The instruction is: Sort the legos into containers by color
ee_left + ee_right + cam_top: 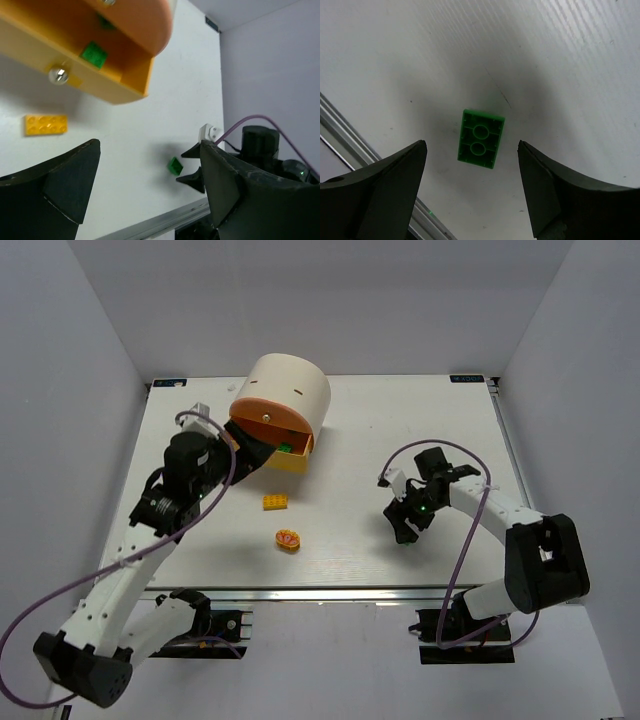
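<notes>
**A:** Where is the left gripper [245, 453]?

**B:** At the left of the table [420, 420], high above it and clear of the front of the cream dome cabinet [290, 385]. Its jaws stand wide apart and nothing is between them.

**A:** And the cabinet itself?

**B:** The yellow drawer [120, 85] is pulled out beneath the pink-orange drawer front [137, 20], and its small metal knob [59, 75] faces the left wrist camera. One stowed green brick [93, 53] lies on the drawer floor. A second patch of green [104, 21] shows deeper inside, mostly hidden under the pink-orange front, so it is too covered to say what it is.

**A:** What lies in front of the drawer?

**B:** The yellow-orange brick [276, 502] lies flat on the table with its studs up, just nearer than the drawer. Nearer still is the round orange disc [288, 539] with red markings. The two are close together but do not touch.

**A:** And over on the right?

**B:** The right gripper [471, 146] points down at the table, well apart from the disc and the cabinet. Its jaws are spread. The loose green brick [481, 139] lies on the table in the gap between them with its underside up, showing two round tubes. Neither finger touches it.

**A:** How high is that gripper above the brick?

**B:** Only a few centimetres.
</notes>
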{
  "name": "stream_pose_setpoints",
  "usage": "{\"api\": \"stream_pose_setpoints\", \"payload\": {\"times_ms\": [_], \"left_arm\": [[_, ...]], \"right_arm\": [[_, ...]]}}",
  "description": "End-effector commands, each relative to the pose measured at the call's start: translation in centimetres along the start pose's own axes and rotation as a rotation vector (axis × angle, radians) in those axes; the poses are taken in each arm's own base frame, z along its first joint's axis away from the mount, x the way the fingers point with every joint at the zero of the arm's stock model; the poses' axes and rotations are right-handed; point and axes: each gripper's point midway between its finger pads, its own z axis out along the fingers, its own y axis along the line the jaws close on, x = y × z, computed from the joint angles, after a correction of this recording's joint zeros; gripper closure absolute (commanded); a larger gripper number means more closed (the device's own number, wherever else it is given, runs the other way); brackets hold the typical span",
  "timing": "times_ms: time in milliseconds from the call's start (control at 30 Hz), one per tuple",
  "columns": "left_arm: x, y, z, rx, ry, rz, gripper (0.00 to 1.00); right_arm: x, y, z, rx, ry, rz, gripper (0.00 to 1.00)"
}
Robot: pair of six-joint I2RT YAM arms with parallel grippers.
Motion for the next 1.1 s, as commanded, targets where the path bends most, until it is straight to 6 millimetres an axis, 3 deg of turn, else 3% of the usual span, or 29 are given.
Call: {"api": "stream_pose_setpoints", "payload": {"times_ms": [0, 200, 267, 300, 367, 400, 467, 500, 600, 633, 667, 700, 733, 800, 833, 867, 900, 933, 1067], "left_arm": [[2.0, 2.7, -1.8, -0.053, 0.023, 0.019, 0.1], [4.3, 6.9, -2.9, -0.146, 0.005, -0.023, 0.09], [4.9, 7.9, -3.0, -0.164, 0.009, -0.027, 0.09], [5.2, 8.3, -3.0, -0.178, 0.016, -0.03, 0.09], [5.7, 9.0, -3.0, -0.194, 0.024, -0.034, 0.09], [5.8, 9.2, -2.9, -0.199, 0.022, -0.038, 0.09], [6.2, 9.7, -2.7, -0.207, 0.023, -0.053, 0.08], [6.8, 10.4, -2.5, -0.219, 0.032, -0.058, 0.08], [8.0, 11.6, -2.1, -0.245, 0.051, -0.085, 0.07], [8.5, 12.1, -2.0, -0.26, 0.058, -0.098, 0.07], [8.8, 12.5, -1.8, -0.273, 0.071, -0.103, 0.07], [9.4, 13.1, -1.7, -0.293, 0.088, -0.106, 0.07], [9.8, 13.3, -1.6, -0.299, 0.102, -0.11, 0.07], [10.4, 13.7, -1.2, -0.317, 0.129, -0.109, 0.07], [10.6, 13.9, -1.1, -0.326, 0.14, -0.106, 0.07], [10.9, 14.3, -0.9, -0.341, 0.155, -0.105, 0.07], [10.9, 14.3, -0.9, -0.345, 0.158, -0.105, 0.06], [11.0, 14.3, -0.8, -0.347, 0.16, -0.105, 0.06], [11.0, 14.1, -0.6, -0.334, 0.165, -0.106, 0.06]], "right_arm": [[1.4, -1.4, 0.8, 0.086, 0.066, -0.008, 0.21], [2.2, -2.5, 1.8, 0.164, 0.095, -0.019, 0.31], [2.5, -2.5, 2.1, 0.166, 0.106, -0.024, 0.44], [2.5, -2.6, 2.1, 0.169, 0.105, -0.024, 0.57], [2.0, -2.5, 1.9, 0.164, 0.092, -0.039, 0.73], [1.0, -2.5, 1.3, 0.156, 0.067, -0.057, 0.84], [-0.7, -1.7, 0.5, 0.106, 0.002, -0.119, 0.94], [-2.8, -1.6, -0.8, 0.106, -0.059, -0.171, 1.0], [-7.2, 0.1, -3.0, 0.037, -0.201, -0.328, 1.0], [-10.3, 0.5, -4.8, 0.032, -0.276, -0.388, 1.0], [-12.2, 0.8, -5.8, 0.032, -0.314, -0.416, 1.0], [-15.6, 0.2, -7.8, 0.058, -0.373, -0.444, 1.0], [-17.5, 1.2, -8.2, 0.033, -0.398, -0.469, 1.0], [-20.8, 1.1, -8.6, 0.02, -0.425, -0.45, 1.0], [-24.5, 2.1, -10.7, 0.04, -0.487, -0.503, 1.0], [-25.9, 2.3, -11.2, 0.04, -0.502, -0.487, 1.0], [-27.2, 2.1, -10.3, 0.026, -0.495, -0.468, 1.0], [-30.4, 3.5, -12.1, 0.05, -0.552, -0.509, 1.0], [-35.8, 4.9, -11.7, 0.04, -0.589, -0.439, 1.0]]}}
